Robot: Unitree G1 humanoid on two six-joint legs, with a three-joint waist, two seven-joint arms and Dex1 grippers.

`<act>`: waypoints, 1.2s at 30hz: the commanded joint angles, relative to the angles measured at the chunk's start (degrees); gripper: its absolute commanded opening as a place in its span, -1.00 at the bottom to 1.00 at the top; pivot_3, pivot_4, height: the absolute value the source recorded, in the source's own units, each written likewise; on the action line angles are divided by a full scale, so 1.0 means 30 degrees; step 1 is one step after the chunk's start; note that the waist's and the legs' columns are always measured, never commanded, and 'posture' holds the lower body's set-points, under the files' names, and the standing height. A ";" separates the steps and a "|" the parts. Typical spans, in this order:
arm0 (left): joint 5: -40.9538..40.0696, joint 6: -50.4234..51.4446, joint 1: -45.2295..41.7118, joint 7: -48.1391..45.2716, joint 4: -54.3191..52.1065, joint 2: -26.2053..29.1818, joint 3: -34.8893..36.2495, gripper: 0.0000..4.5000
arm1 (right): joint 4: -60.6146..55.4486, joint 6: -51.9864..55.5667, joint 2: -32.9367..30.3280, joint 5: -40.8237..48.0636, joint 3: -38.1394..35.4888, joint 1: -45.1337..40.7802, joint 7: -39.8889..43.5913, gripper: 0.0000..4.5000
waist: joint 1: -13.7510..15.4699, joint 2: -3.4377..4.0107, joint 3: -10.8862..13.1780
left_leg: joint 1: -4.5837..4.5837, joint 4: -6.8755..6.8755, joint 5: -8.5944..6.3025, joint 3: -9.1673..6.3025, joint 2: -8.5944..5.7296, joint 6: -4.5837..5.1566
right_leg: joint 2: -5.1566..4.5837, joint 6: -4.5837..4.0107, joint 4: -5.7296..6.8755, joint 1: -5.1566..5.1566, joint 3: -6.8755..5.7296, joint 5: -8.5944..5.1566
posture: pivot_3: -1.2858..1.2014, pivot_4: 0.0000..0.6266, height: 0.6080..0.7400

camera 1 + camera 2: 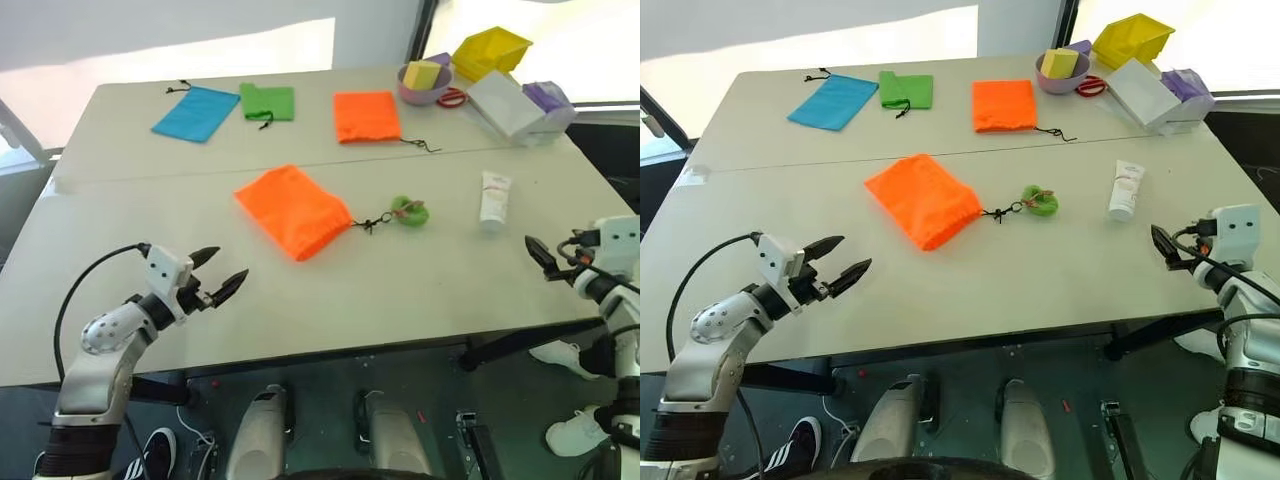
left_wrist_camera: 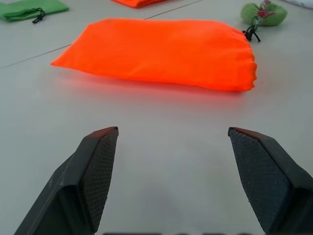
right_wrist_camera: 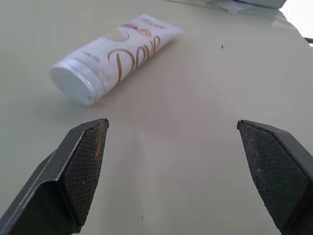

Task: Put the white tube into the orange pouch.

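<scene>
The orange pouch (image 1: 293, 210) lies flat at the middle of the table, its dark cord leading right to a fuzzy green ball (image 1: 409, 211). To the right of the ball, the white tube (image 1: 494, 197) rests on the table with its cap toward me. My left gripper (image 1: 230, 262) hovers open and empty over the near left of the table, pointing at the pouch (image 2: 161, 51). My right gripper (image 1: 548, 258) stands open and empty at the near right edge, a short way before the tube (image 3: 115, 56), not touching it.
Along the far half lie a blue pouch (image 1: 196, 113), a green pouch (image 1: 267, 102) and a flat orange pouch (image 1: 366, 116). At the far right stand a purple bowl (image 1: 424, 80), a yellow bin (image 1: 490, 50) and a white box (image 1: 505, 103).
</scene>
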 commanded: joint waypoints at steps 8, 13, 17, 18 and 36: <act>0.0013 -0.0375 -0.0193 -0.0036 -0.0775 -0.0017 -0.0107 0.72 | -0.0477 -0.0434 -0.0078 0.0088 -0.0154 -0.0061 -0.0163 0.95 | -0.0081 0.0003 -0.0002 | -0.0008 -0.0006 -0.0002 0.0016 0.0060 0.0002 | 0.0015 0.0042 -0.0202 0.0044 -0.0021 0.0078 | 0.03 -0.52 1.00; 0.0169 -0.0371 0.0017 -0.0388 -0.1439 0.0137 -0.0552 0.72 | -0.0751 -0.0293 -0.0003 0.0121 0.0055 -0.0192 -0.0213 0.95 | -0.0061 0.0003 -0.0002 | -0.0008 -0.0007 -0.0013 0.0070 0.0059 0.0021 | -0.0009 0.0040 -0.0201 0.0031 -0.0016 0.0081 | 0.03 -0.52 1.00; 0.1379 0.0245 -0.0993 0.0281 -0.1909 0.0272 -0.1656 0.72 | -0.1698 0.0135 0.0070 0.0395 0.0520 -0.0387 0.0113 0.95 | 0.0049 0.0004 -0.0002 | -0.0005 -0.0033 -0.0014 0.0089 0.0042 0.0020 | 0.0002 -0.0021 -0.0190 0.0016 -0.0021 0.0123 | 0.03 -0.52 1.00; 0.1804 0.0295 -0.1248 0.0493 -0.1928 0.0334 -0.1927 0.72 | -0.1964 0.0292 0.0093 0.0524 0.0606 -0.0404 0.0248 0.95 | 0.0059 0.0004 -0.0002 | -0.0005 -0.0032 -0.0014 0.0089 0.0039 0.0020 | 0.0005 -0.0020 -0.0185 0.0012 -0.0023 0.0124 | 0.03 -0.52 1.00; 1.0069 0.1910 -0.6291 0.4619 -0.1181 -0.1575 -0.8409 0.72 | -1.1544 0.2111 0.1076 0.1978 0.7493 0.1221 0.4977 0.95 | 0.0107 -0.0007 -0.0002 | -0.0009 -0.0004 -0.0015 0.0074 0.0038 0.0022 | 0.0007 0.0053 -0.0185 0.0027 -0.0029 0.0099 | 0.03 -0.52 1.00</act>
